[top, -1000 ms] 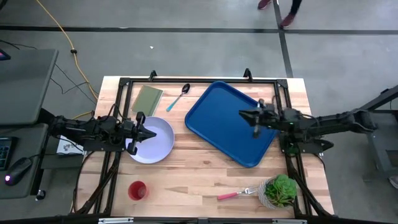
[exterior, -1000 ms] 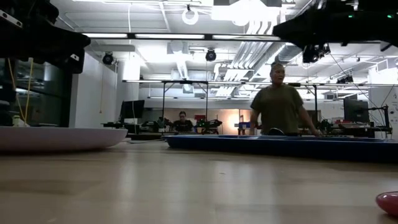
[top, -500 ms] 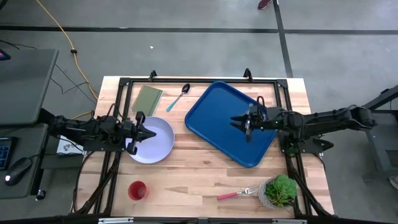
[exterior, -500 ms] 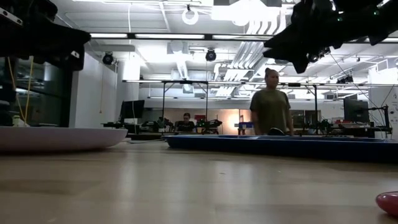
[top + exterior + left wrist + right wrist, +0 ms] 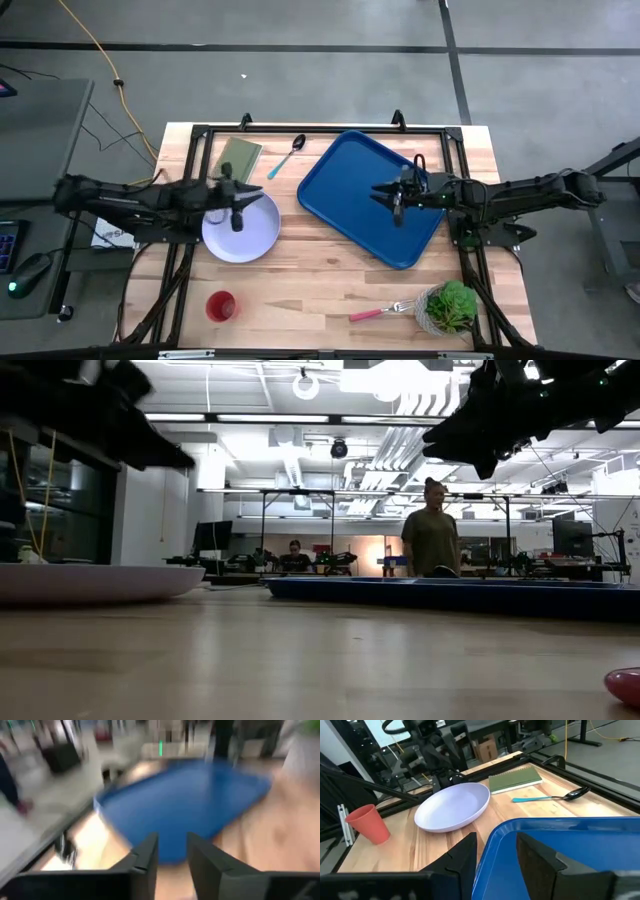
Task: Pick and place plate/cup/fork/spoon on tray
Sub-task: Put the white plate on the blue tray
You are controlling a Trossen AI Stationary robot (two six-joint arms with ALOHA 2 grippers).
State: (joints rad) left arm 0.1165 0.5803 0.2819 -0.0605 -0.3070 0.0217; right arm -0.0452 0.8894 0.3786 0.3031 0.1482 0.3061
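Observation:
The pale plate (image 5: 240,228) lies on the wood at the table's left; it also shows in the right wrist view (image 5: 452,807). My left gripper (image 5: 236,204) hovers open over the plate's far part and touches nothing. The blue tray (image 5: 372,197) lies right of centre. My right gripper (image 5: 396,202) hovers open above the tray's middle, empty. The red cup (image 5: 221,305) stands near the front left. The fork (image 5: 384,311) lies near the front edge, pink handle to the left. The teal-handled spoon (image 5: 287,157) lies at the far edge.
An olive-green flat pad (image 5: 236,158) lies far left beside the spoon. A small potted plant (image 5: 450,306) stands at the front right corner. A dark metal frame runs along the table's edges. A person stands in the room beyond the table (image 5: 430,540).
My left gripper has moved toward the table's far edge and now hangs over the plate's far part instead of its left rim. My right gripper has moved toward the table's left, farther over the tray, and then kept still. The things on the table have not moved.

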